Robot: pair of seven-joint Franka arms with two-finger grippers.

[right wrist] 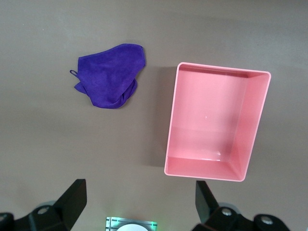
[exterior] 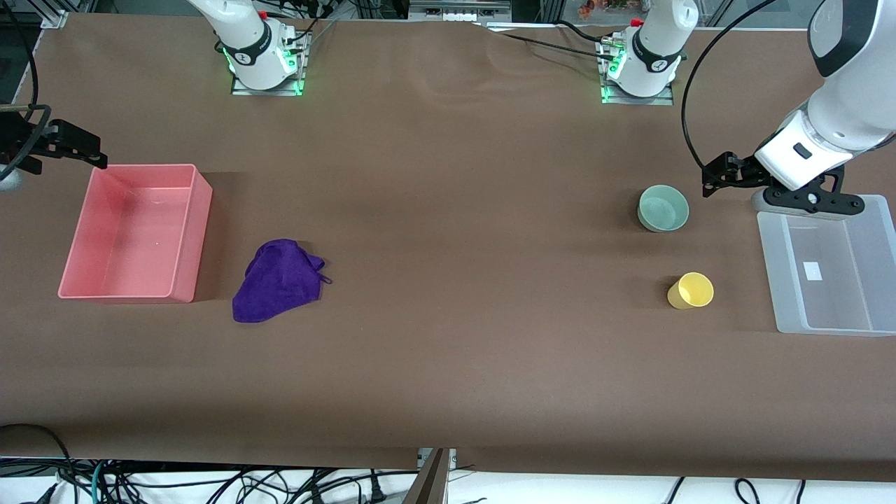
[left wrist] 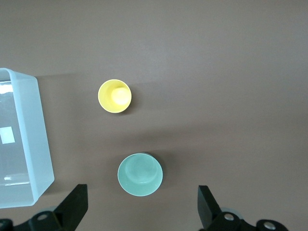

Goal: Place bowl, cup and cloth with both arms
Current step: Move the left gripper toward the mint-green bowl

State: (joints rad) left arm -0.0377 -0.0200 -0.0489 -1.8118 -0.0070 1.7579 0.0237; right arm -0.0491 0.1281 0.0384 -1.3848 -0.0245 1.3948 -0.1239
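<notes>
The mint-green bowl [exterior: 663,208] stands upright toward the left arm's end of the table. The yellow cup [exterior: 691,290] stands nearer the front camera than the bowl. The purple cloth [exterior: 280,280] lies crumpled beside the pink bin [exterior: 198,238]. My left gripper [exterior: 812,204] hangs open and empty over the clear bin's rim [exterior: 770,273]. Its wrist view shows the bowl [left wrist: 140,174] and the cup [left wrist: 114,96] below its open gripper [left wrist: 140,210]. My right gripper [exterior: 31,147] hangs over the table edge by the pink bin. Its wrist view shows it open and empty [right wrist: 138,204], with the cloth [right wrist: 109,81] below.
The pink bin [right wrist: 250,130] and the clear bin [left wrist: 41,144] both hold nothing. The right arm's base [right wrist: 129,225] shows between the right gripper's fingers. Brown table surface lies between the cloth and the bowl.
</notes>
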